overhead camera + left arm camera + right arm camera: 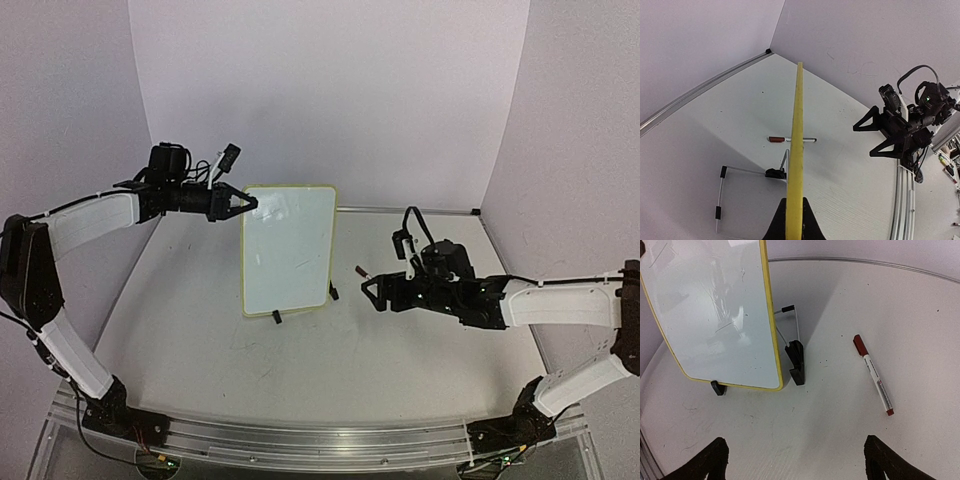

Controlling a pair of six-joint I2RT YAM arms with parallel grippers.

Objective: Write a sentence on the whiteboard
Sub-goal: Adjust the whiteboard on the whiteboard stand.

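I see the left arm reaching in from the left, its jaws clenched on the whiteboard at the upper left corner of the pale yellow frame. In the left wrist view the frame's edge runs straight up the middle of the picture, and the two dark jaws pinch it from either side at the bottom.

The whiteboard stands upright on the tabletop, towards the back and a little left of centre. It rests on small black feet, with a thin wire stand behind it. Its white face is turned towards the arms' bases and the right arm.

The right arm comes in low from the right. Its jaws are spread wide and released, holding nothing and touching nothing. In the right wrist view their two dark tips sit at the bottom corners of the picture, well apart from each other, above bare tabletop.

The whiteboard is ahead of these jaws and off to their left, clearly apart from them. A marker with a red cap and white barrel lies flat on the tabletop ahead of the right jaws, slightly to their right. In the top view the marker lies between the whiteboard's right edge and the right jaws, nearer the jaws.
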